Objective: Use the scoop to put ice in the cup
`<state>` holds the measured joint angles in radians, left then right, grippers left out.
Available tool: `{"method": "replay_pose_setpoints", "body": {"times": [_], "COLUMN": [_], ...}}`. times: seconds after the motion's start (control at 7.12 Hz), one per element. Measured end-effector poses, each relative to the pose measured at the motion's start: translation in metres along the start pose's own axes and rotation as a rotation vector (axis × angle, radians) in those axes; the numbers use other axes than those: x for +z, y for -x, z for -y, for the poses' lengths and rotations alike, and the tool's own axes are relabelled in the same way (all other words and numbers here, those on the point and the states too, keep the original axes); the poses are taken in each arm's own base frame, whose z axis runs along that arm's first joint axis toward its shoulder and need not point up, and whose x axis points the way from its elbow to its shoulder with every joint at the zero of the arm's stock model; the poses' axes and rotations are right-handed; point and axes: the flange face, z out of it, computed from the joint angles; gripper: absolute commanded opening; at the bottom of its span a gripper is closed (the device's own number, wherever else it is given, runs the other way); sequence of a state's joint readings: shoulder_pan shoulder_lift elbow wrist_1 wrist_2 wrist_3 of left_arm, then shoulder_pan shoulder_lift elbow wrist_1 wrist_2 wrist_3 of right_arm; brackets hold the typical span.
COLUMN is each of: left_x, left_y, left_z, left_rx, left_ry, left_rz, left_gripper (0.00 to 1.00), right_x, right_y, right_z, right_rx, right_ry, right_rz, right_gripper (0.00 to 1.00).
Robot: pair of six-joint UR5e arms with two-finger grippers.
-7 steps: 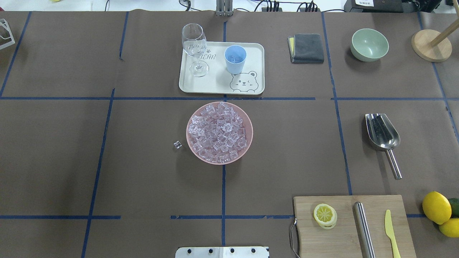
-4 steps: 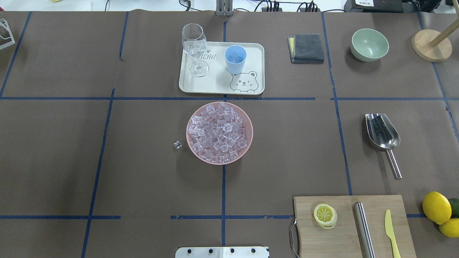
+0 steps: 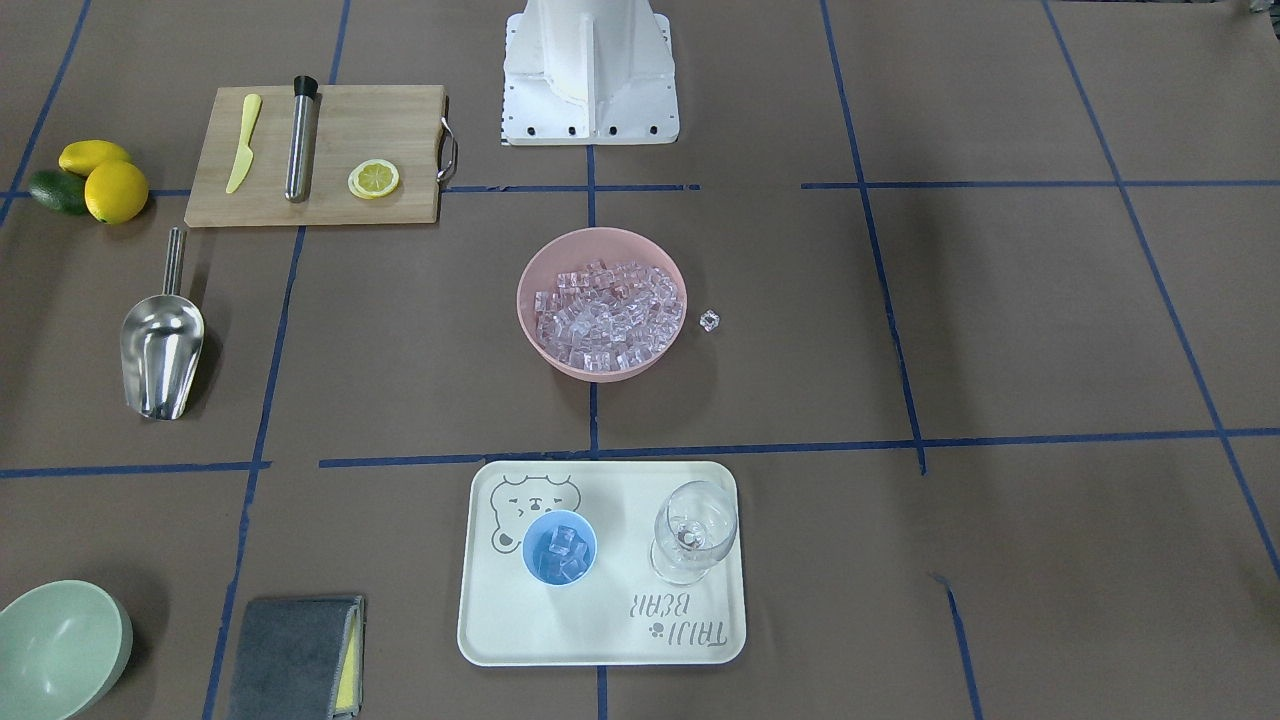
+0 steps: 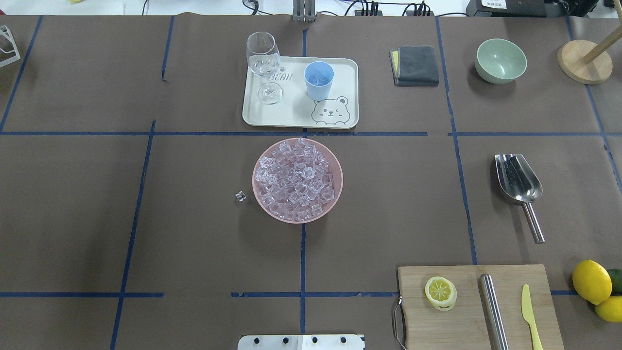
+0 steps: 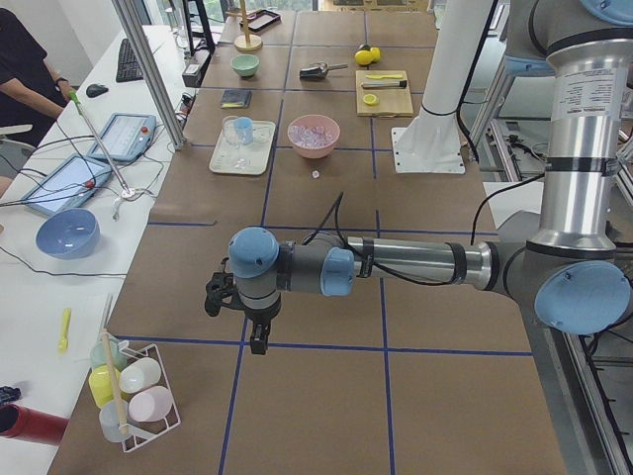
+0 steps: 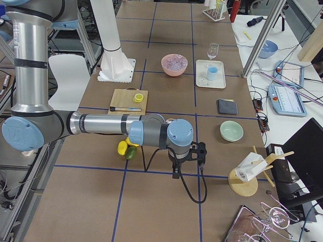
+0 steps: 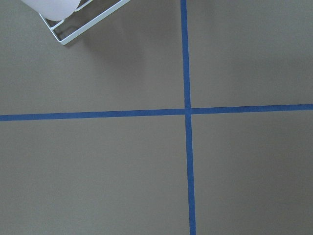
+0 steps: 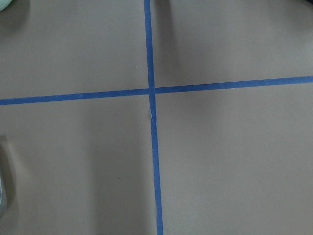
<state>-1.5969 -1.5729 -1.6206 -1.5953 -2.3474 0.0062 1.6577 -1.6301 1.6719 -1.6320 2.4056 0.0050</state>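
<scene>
Cup (image 4: pixel 319 79) on the far tray (image 4: pixel 296 116) holds a few ice (image 3: pixel 562 548) cubes, scoop (image 4: pixel 518 181) lies free on the counter (image 4: pixel 388 204) at right, task seemingly near done; left end effector (image 5: pixel 235 315) and right end effector (image 6: pixel 187 160) hang apart, openness impossible to tell.

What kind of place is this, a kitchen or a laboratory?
Most likely a robotics laboratory, not a kitchen. The table is covered with brown paper and marked with blue tape lines; a robot arm reaches over it, and tablets lie on a side desk.
</scene>
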Motion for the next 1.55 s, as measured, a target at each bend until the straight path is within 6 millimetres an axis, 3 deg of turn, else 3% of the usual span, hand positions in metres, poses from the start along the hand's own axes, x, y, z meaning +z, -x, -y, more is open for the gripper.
{"method": "replay_pose_setpoints", "body": {"times": [0.56, 1.55], "left_x": [-0.0035, -0.0046], "left_y": [-0.0035, -0.0045], "left_z": [0.0008, 0.0017], "left_rx": [0.006, 0.008], "left_ry": [-0.008, -0.010], "left_rz": [-0.001, -0.001], "left_gripper": [1.00, 1.00], "right_x": [0.0098, 0.0044], "right_y": [-0.0117, -0.0054], "right_z": [0.0039, 0.0077], "right_rx": [-0.014, -0.032], "right_ry": [-0.045, -0.061], "right_rz": [-0.004, 0.000], "right_gripper": [1.00, 1.00]}}
